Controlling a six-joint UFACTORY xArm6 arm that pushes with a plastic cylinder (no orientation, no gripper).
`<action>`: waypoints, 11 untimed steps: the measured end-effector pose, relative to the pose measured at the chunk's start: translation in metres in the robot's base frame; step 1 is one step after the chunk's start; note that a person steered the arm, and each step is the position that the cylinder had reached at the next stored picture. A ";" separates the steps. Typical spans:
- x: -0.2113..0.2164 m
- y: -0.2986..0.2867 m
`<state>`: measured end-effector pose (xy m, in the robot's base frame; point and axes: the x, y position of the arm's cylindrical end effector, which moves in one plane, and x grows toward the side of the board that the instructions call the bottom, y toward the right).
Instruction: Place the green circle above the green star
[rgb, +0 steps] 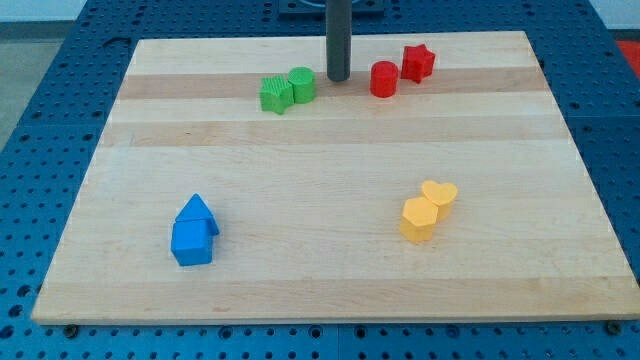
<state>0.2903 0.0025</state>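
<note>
The green circle sits near the view's top, touching the right side of the green star, which lies slightly lower and to its left. My tip rests on the board just to the right of the green circle, a small gap away. The rod rises straight up out of the view's top.
A red circle and a red star lie right of my tip. Two blue blocks sit at lower left. A yellow heart and a yellow hexagon sit at lower right. The wooden board lies on a blue perforated table.
</note>
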 end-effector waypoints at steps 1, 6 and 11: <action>0.042 -0.037; 0.004 -0.038; 0.011 -0.043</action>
